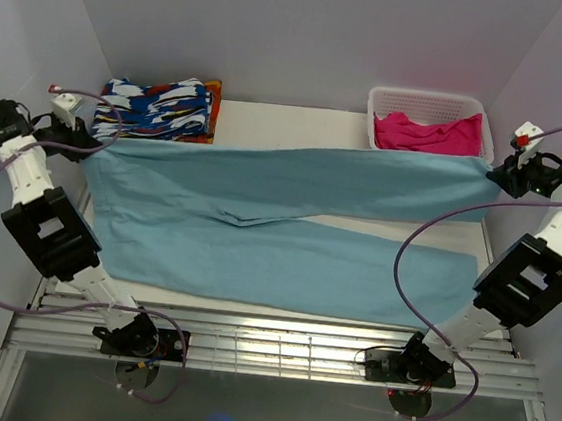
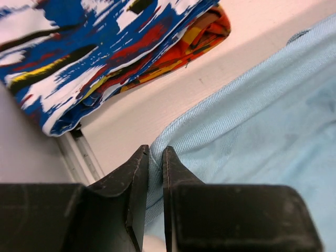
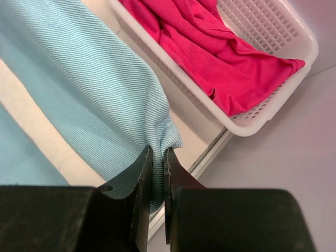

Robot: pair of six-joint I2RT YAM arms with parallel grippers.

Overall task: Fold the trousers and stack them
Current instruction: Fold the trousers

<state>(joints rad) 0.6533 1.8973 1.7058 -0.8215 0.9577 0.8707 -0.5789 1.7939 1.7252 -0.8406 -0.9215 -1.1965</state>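
Note:
The light-blue trousers [image 1: 280, 220] lie spread across the table, both long legs running left to right, the far leg stretched taut between my grippers. My left gripper [image 1: 85, 142] is shut on the far left corner of the trousers [image 2: 231, 131], with cloth pinched between the fingertips [image 2: 140, 157]. My right gripper [image 1: 499, 175] is shut on the far right corner of the trousers [image 3: 94, 89], with the hem bunched between its fingertips [image 3: 144, 157] and lifted well off the table.
A folded blue-white-orange patterned cloth [image 1: 161, 107] lies at the back left, close to my left gripper [image 2: 94, 58]. A white basket [image 1: 376, 115] with a bright pink garment [image 1: 430, 134] stands at the back right, just beyond my right gripper [image 3: 210, 47].

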